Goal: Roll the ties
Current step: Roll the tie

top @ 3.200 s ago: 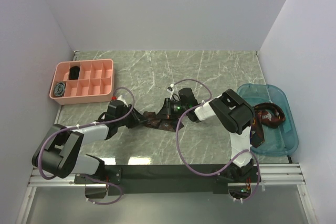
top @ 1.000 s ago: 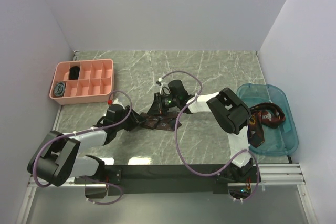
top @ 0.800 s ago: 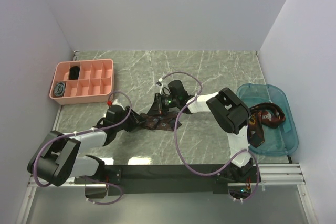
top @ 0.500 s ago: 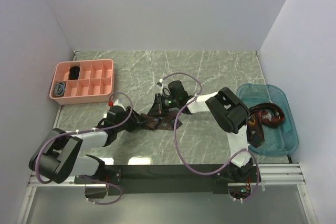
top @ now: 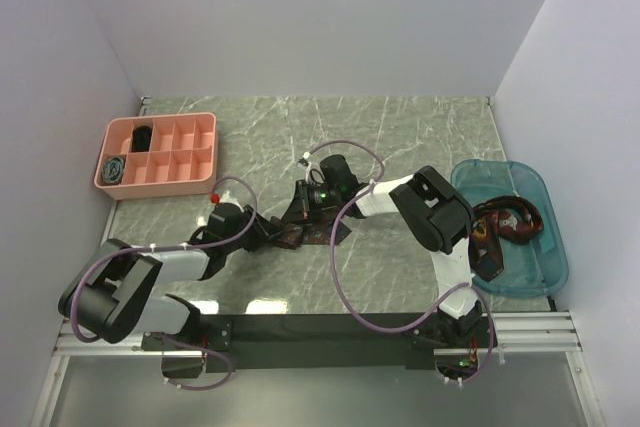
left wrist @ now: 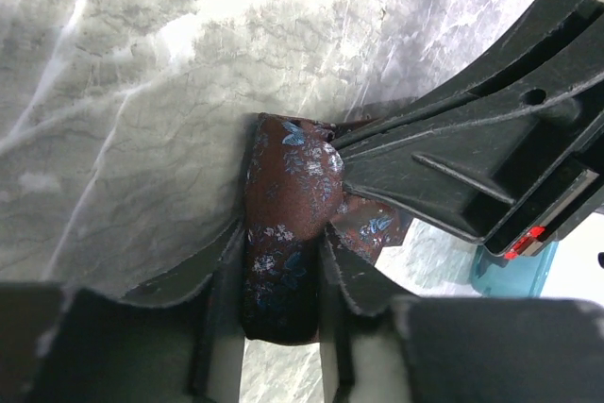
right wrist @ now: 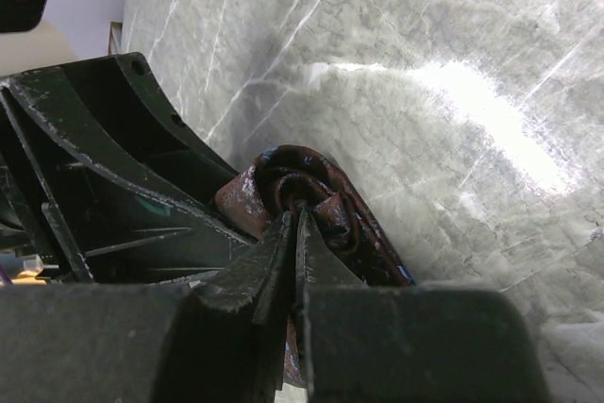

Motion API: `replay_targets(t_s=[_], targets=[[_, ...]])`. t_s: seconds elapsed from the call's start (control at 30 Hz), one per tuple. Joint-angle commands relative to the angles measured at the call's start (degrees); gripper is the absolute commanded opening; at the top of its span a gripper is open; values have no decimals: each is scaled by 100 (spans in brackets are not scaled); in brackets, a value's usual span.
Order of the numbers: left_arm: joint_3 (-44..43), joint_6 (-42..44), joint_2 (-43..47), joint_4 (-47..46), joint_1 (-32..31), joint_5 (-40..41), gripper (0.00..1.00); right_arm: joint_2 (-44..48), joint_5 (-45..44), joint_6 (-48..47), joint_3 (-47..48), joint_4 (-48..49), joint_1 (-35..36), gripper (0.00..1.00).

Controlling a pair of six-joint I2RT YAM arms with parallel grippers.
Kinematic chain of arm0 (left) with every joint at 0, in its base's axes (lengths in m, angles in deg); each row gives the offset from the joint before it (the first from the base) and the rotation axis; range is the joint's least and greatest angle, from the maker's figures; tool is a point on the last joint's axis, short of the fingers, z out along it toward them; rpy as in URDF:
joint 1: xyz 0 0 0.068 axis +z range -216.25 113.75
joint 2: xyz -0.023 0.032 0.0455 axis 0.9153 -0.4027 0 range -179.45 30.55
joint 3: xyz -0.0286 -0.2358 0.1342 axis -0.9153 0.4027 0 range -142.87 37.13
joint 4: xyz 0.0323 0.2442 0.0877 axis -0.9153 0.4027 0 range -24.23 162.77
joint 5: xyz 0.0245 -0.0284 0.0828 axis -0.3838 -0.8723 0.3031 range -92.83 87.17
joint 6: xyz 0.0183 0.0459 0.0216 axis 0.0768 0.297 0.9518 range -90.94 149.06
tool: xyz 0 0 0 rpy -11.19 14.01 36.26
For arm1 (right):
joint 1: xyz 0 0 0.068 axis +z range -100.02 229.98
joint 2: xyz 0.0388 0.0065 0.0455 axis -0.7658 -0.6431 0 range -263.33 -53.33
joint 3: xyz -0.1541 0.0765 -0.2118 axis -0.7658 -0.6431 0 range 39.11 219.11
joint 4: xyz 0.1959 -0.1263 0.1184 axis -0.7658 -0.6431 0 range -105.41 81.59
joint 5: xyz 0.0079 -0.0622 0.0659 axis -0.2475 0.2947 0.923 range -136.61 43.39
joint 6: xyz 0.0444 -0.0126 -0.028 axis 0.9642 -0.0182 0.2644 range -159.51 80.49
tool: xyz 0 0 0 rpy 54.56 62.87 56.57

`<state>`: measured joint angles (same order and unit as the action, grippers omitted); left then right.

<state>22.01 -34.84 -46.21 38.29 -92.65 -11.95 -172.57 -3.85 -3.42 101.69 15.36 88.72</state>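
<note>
ties: four: rolled tie [top: 295,237] centre, tub tie [top: 510,219] 3 o'clock, two coils [top: 143,135] [top: 115,168] 10 o'clock
left fingers [left wrist: 215,276]: clamp rolled tie
right fingers [right wrist: 274,266]: pinch its core, wrist-only

a table [top: 420,137] with a grey-green, marble-look top veined in white fills the floor of a small booth. plain pale walls close it in on three sides: a back wall [top: 320,17], a left wall [top: 50,97] and a right wall [top: 590,77], all matte and faintly lilac. a silver metal rail [top: 530,332] runs along the near edge. the light is soft and even, with bright glare patches [right wrist: 472,101] on the glossy top.
</note>
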Motion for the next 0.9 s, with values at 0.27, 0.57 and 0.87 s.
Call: replay_targets(t_s=[0.27,0.57,0.87], targets=[[-114,114,125,181,-279,402,8,928,-731,-428,-211,-434,55,30],[-132,71,371,349,-349,640,3,1948,-2245,-1201,-405,-1831,-174,40],[-255,62,652,753,-481,895,2,2133,-2921,-1131,-608,-2112,-112,40]])
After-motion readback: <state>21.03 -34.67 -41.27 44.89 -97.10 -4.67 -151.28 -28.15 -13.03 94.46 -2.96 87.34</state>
